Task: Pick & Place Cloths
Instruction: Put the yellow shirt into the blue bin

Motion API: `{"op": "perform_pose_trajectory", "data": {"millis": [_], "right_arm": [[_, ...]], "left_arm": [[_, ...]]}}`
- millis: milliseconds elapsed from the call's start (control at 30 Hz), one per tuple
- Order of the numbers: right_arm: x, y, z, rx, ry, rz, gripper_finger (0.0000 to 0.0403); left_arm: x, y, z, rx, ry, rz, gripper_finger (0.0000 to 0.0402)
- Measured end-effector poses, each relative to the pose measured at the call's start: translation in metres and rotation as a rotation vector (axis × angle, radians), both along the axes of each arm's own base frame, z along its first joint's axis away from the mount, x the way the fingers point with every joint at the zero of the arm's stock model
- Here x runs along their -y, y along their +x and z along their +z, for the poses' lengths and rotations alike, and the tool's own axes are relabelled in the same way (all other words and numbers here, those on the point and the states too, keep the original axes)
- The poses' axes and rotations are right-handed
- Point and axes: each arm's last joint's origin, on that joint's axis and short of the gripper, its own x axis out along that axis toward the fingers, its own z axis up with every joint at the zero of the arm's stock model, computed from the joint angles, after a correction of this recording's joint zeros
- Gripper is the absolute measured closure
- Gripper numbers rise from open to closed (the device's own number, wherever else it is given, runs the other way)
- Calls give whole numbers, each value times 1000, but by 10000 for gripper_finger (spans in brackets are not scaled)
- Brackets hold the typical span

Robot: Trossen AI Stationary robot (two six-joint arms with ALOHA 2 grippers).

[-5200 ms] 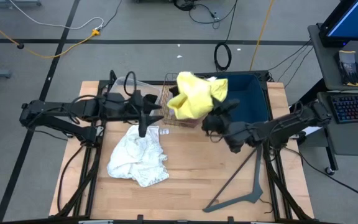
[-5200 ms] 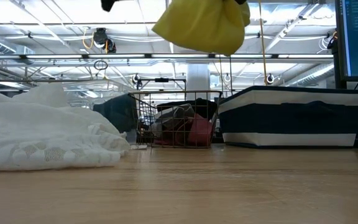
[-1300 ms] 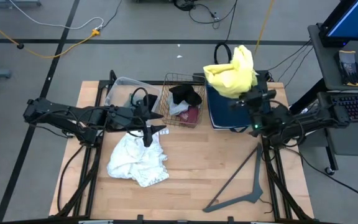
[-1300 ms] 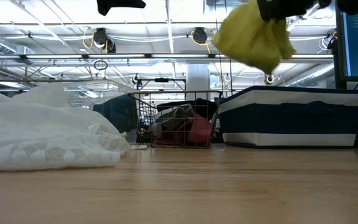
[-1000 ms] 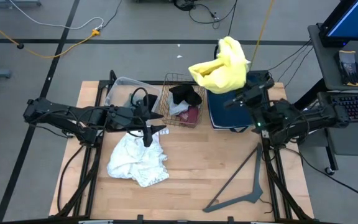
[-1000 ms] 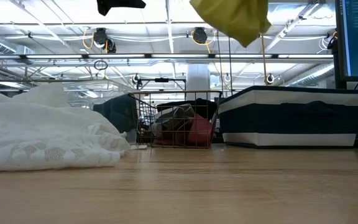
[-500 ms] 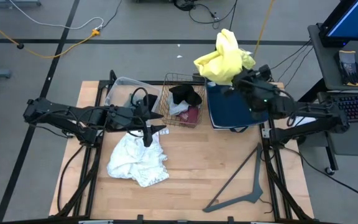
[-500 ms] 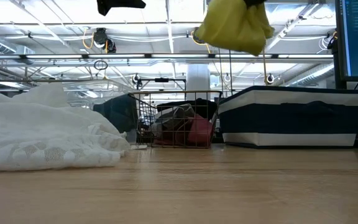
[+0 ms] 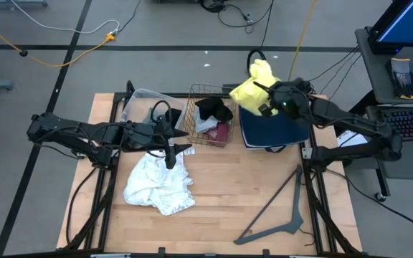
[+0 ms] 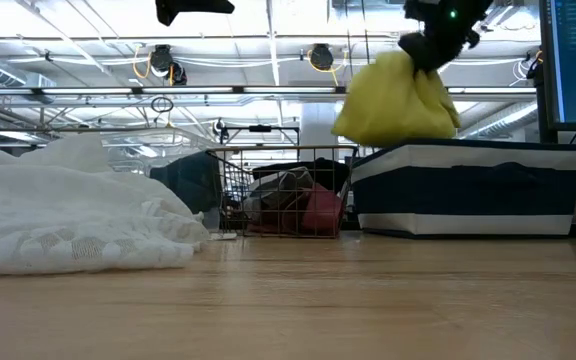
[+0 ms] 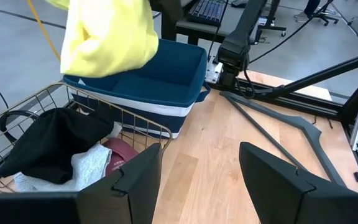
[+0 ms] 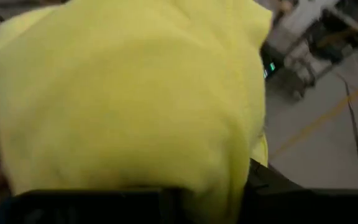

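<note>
1. Right pincer is clamped on the yellow cloth, which hangs over the 11 o'clock corner of the navy bin.
2. Bin interior lies toward 5 o'clock from the cloth.
3. Left pincer is spread, empty, over the white cloth on the desk.

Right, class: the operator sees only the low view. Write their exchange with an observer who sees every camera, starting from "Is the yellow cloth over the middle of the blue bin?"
Observer: No. From above, the yellow cloth, held by the right gripper, hangs over the blue bin's back corner, beside the wire basket.
Operator: Is the left arm busy?
Observer: No. The left gripper hovers open and holds nothing, by the white cloth.
Operator: Anything lying out of my sight?
Observer: A grey hanger lies on the table's near right part.
</note>
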Motion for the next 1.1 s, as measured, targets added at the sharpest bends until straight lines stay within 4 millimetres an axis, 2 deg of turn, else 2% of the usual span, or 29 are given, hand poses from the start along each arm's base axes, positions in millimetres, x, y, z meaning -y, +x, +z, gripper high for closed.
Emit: {"op": "perform_pose_trajectory", "data": {"millis": [200,333,433,833,967,1100], "right_arm": [[9,-13,-9,-41,86,-82,348],[16,-19,-18,-46,204,-91,348],[23,-22,-33,-73,277,-100,348],[46,-35,-115,-76,566,-124,345],[51,-37,-128,-104,589,-158,331],[53,-37,-131,-127,595,-155,323]], "left_arm": [[0,0,0,0,-1,0,183],[0,0,0,1,-1,0,183],[0,0,0,1,-1,0,183],[0,0,0,2,-9,3,183],[0,0,0,3,-14,5,183],[0,0,0,6,-28,5,183]]}}
